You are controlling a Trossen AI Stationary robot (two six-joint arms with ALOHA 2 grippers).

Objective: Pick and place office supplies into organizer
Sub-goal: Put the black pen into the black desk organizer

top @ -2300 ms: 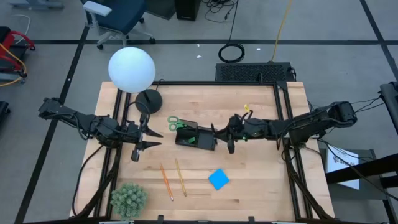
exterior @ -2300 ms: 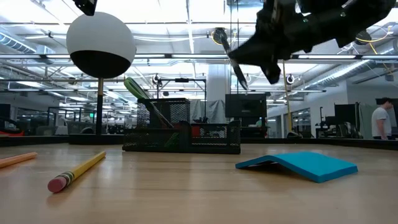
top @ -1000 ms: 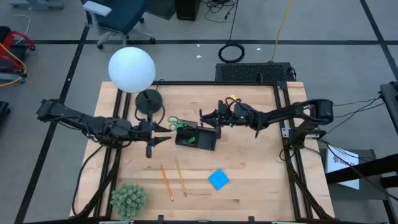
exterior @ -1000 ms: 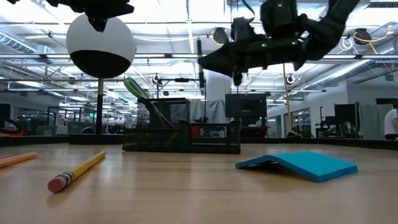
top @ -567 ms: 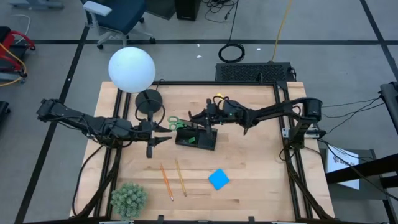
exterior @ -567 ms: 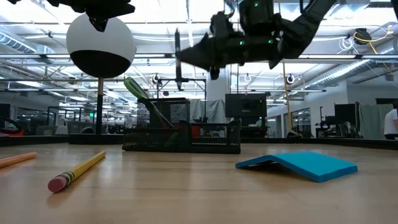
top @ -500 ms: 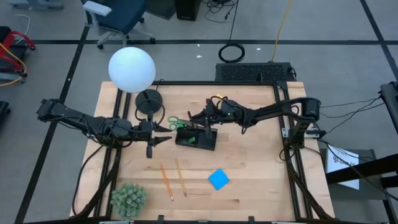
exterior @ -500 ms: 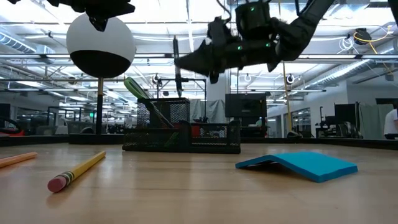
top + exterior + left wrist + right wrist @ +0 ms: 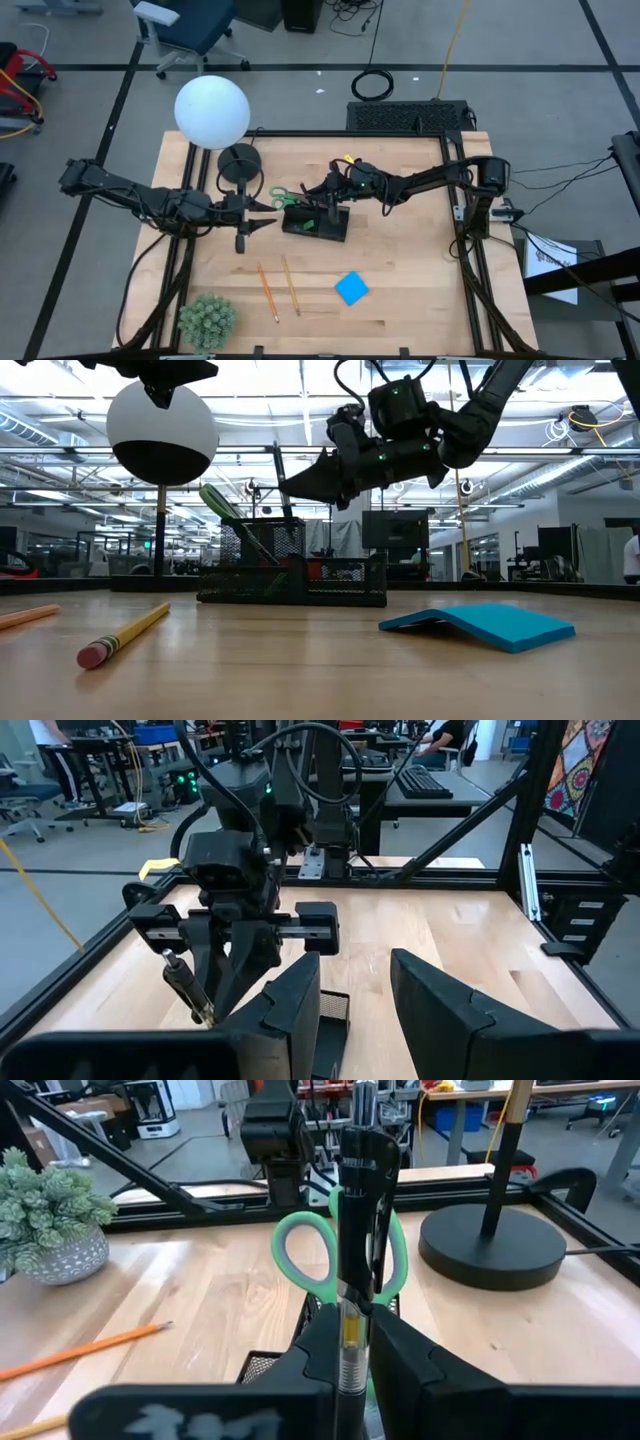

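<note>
we see the right gripper clamped on a dark slim pen above the black mesh organizer, pen tip hidden, left gripper spread open nearby.

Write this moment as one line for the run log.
right gripper: shut on pen, above organizer | left gripper: open, beside organizer | scissors: in organizer
</note>
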